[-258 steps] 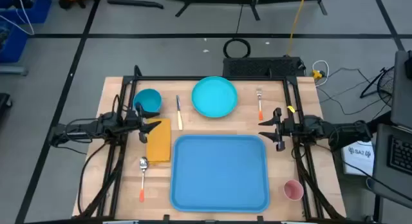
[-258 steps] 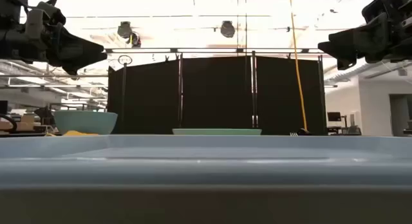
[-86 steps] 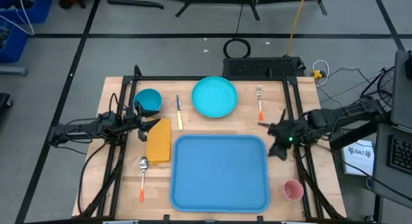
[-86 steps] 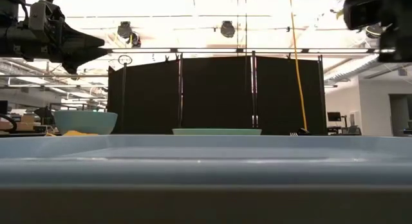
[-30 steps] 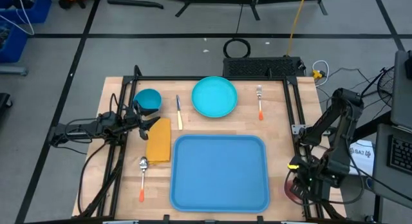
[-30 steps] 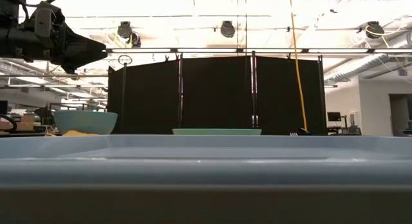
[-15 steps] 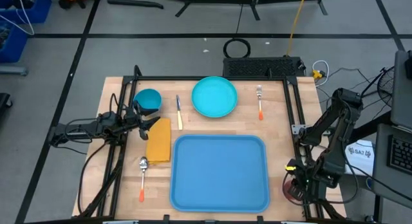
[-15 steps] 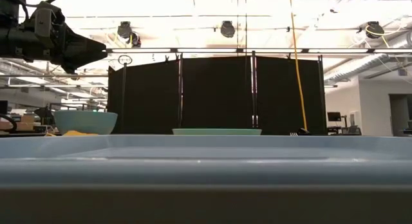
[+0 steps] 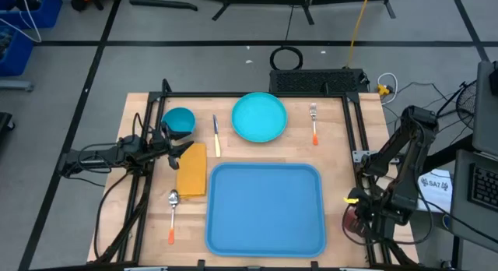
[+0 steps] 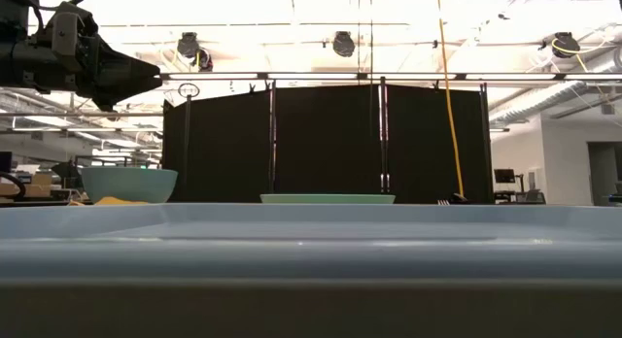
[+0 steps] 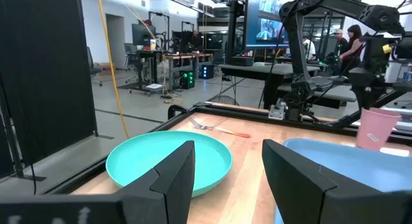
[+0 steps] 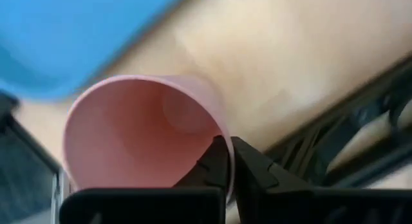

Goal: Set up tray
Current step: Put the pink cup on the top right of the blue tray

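Right gripper [image 12: 226, 161], lower right of high view, just pinched shut on pink cup [image 12: 138, 130] rim; cup ready for lifting. Blue tray [image 9: 264, 209] centre surface, bare. Left gripper [image 11: 222, 169] open, waiting.

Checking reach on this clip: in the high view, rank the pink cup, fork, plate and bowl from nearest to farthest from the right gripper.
1. Pink cup, pinched in the right gripper, near-right corner.
2. Fork, far right.
3. Plate, far centre.
4. Bowl, far left.

A robotics lab; workbenches [image 11: 174, 60], monitors [image 11: 267, 21], black partition panels [image 10: 326, 144], taped concrete floor [image 9: 194, 61].
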